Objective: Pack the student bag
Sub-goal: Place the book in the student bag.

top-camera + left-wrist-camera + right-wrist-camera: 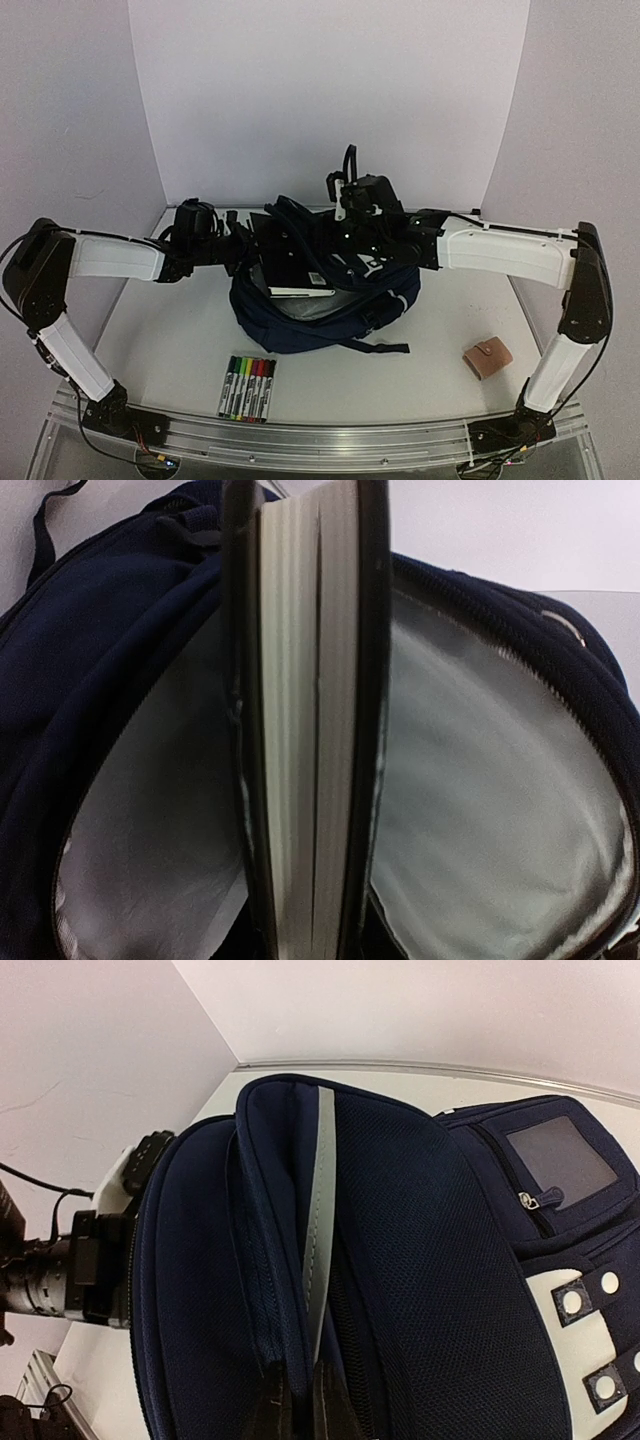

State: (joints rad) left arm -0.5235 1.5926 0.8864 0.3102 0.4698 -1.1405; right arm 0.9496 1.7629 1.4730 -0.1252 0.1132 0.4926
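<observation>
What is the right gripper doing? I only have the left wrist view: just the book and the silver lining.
Observer: The right gripper is shut on the upper edge of the student bag, holding the mouth up.
Operator: How far in is the book?
Observer: From above, the book is only partly inside. The end held by the left gripper is outside the rim.
Operator: Anything left to pack?
Observer: A pack of markers and a tan wallet lie on the table in front of the bag.
</observation>
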